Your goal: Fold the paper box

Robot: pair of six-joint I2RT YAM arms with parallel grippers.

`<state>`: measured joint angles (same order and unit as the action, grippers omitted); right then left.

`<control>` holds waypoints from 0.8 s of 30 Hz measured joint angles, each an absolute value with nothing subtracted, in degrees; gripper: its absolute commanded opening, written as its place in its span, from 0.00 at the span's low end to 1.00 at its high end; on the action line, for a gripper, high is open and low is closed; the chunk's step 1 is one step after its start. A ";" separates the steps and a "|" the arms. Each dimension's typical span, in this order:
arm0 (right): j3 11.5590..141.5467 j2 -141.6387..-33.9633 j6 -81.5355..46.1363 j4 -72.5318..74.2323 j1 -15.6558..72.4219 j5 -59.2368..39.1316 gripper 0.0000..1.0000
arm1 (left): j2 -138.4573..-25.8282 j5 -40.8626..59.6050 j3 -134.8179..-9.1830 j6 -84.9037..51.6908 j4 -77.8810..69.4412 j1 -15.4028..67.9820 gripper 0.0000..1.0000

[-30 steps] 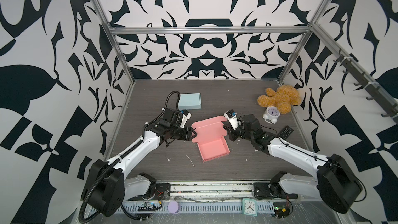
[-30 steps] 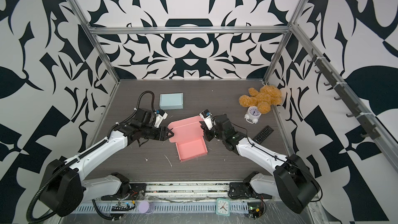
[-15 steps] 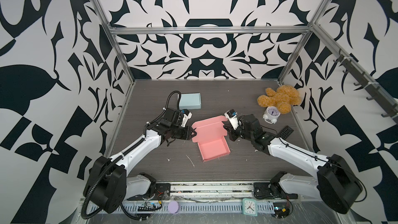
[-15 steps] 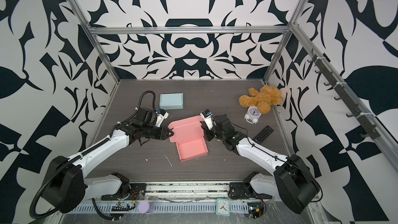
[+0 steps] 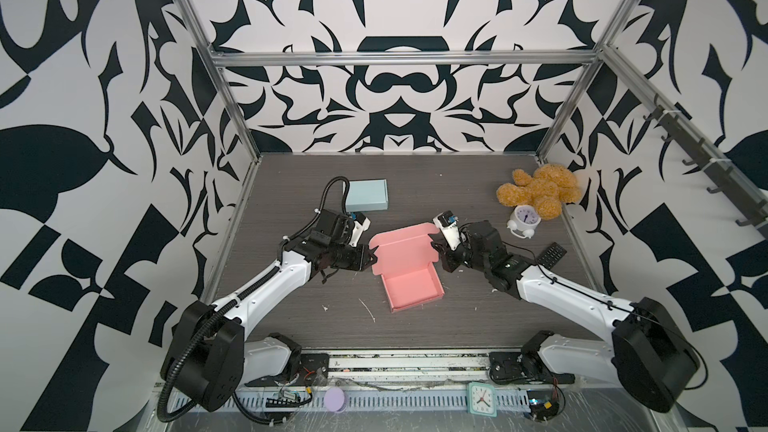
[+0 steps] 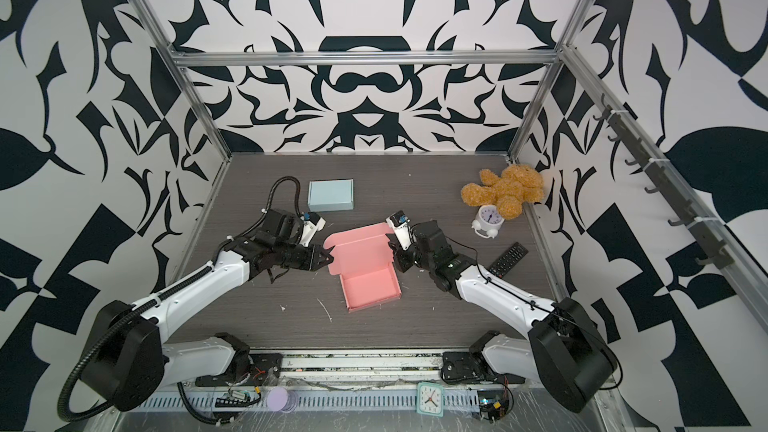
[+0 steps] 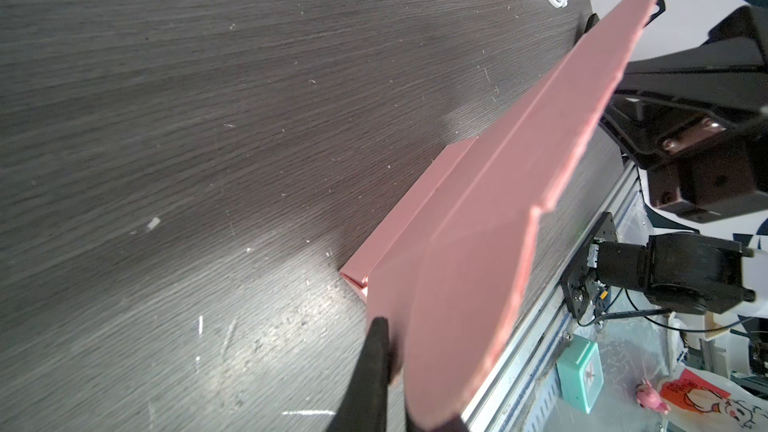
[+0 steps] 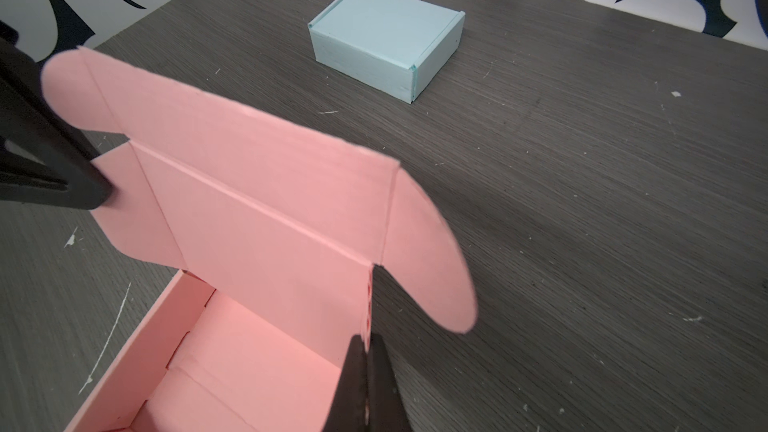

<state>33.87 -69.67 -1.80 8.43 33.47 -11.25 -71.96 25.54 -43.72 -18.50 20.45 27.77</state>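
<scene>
**Two small pinches on thin card: where the fold could have failed**

The pink paper box (image 5: 409,280) sat open near the middle of the bench (image 5: 457,184), with its tray flat on the surface and its lid (image 5: 401,245) raised behind it. The left claw (image 5: 372,258) was closing on the lid's ear flap (image 8: 120,197) on that arm's side. In the left wrist view the card ran between its fingers (image 7: 374,359). The right claw (image 5: 436,252) was clenched, nipping the thin side edge of the raised lid, just below the rounded ear flap (image 8: 424,251) on its own side (that flap hung free, not yet folded in).

Tearing looked like the main hazard. Both grips were on small bits of card, so if the arms pulled apart or moved at different paces, the load would go into the creases and could rip or kink a flap.

The tray could also have shifted. Neither claw held it, so a push on the lid might have slid or tipped the whole box instead of bending the hinge.

The free ear flap might have landed outside the tray wall as the lid came down and jammed the closure.

Either shallow pinch could simply have slipped off the smooth card.

The blue box (image 5: 368,194), teddy bear (image 5: 540,191), alarm clock (image 5: 524,222) and remote (image 5: 550,255) lay well apart and seemed unlikely to interfere.
</scene>
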 measured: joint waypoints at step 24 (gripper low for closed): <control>36.71 -70.08 -8.73 6.46 35.53 -7.49 0.02 | -75.44 14.87 -48.40 -19.11 17.28 31.42 0.09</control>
